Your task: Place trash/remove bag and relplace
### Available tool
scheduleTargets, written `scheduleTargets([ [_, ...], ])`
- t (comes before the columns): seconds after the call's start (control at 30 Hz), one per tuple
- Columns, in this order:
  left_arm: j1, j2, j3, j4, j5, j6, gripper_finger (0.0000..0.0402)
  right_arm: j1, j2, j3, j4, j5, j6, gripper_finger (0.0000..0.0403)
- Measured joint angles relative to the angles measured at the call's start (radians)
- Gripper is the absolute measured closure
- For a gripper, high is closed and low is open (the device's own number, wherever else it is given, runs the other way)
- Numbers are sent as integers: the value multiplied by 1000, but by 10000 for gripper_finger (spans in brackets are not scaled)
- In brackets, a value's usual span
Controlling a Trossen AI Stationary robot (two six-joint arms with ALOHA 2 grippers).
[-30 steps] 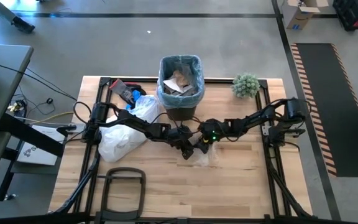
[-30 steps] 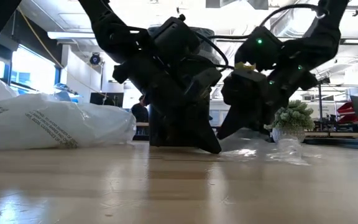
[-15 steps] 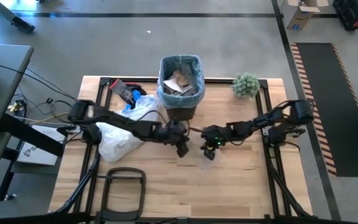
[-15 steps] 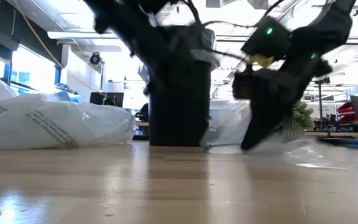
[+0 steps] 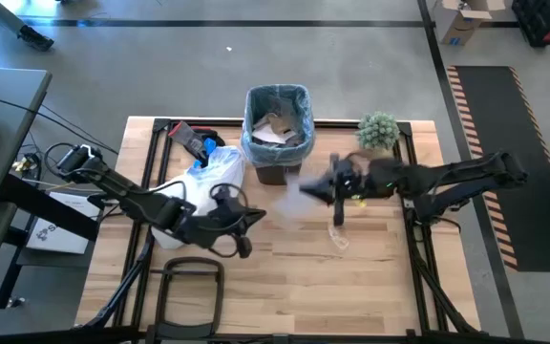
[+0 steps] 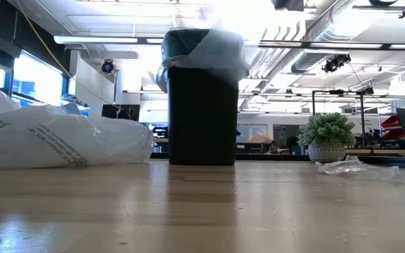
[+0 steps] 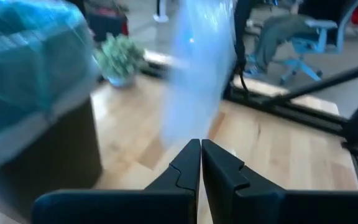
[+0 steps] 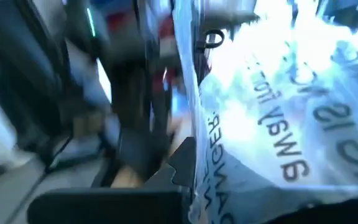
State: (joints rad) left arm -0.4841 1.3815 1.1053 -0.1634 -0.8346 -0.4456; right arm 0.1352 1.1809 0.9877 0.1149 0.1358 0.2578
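Note:
A black bin (image 5: 277, 143) stands at the table's far middle, lined with the light-blue bag (image 5: 277, 96), its rim folded over the bin's top. Brown paper trash (image 5: 277, 129) lies inside. My right gripper (image 5: 315, 191) hovers just near-right of the bin, shut on a clear printed plastic wrapper (image 8: 272, 124). My left gripper (image 7: 201, 163) is shut on nothing and raised over the table's near left (image 5: 256, 216). Another clear wrapper (image 6: 350, 166) lies flat on the table. Neither gripper shows in the low view. My right gripper pinches the clear wrapper between its fingers (image 8: 180, 163). The sheet spreads across the wrist view and hides which edge or part is held. In the high view the wrapper (image 5: 299, 189) is a pale blur beside the fingers, lifted clear of the table.
A whiter plastic bag (image 5: 197, 191) lies slumped on the table's left side, with a red-and-black item (image 5: 194, 141) behind it. A small green plant (image 5: 378, 130) stands at the far right. A black frame (image 5: 189, 287) sits at the near edge. Bare wood stretches across the near middle.
Both grippers have risen from the table in front of the bin, out of the low view. My left has drawn back toward the left. My right has taken hold of a clear wrapper and lifted it clear, tipping up toward level.

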Motion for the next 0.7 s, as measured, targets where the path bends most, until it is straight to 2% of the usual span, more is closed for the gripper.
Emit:
scheduleTargets([
  [0.17,-58,-23,0,3,-139,38,401,-53,83,294,-34,198,-331,403],
  [0.27,-69,-20,0,-2,-158,39,401,-126,167,439,-73,224,-446,403],
  [0.43,-73,-19,0,-8,-161,39,401,-265,338,604,-235,240,-493,403],
  [0.7,-75,-19,0,-10,-161,39,401,-418,600,814,-608,171,-438,403],
])
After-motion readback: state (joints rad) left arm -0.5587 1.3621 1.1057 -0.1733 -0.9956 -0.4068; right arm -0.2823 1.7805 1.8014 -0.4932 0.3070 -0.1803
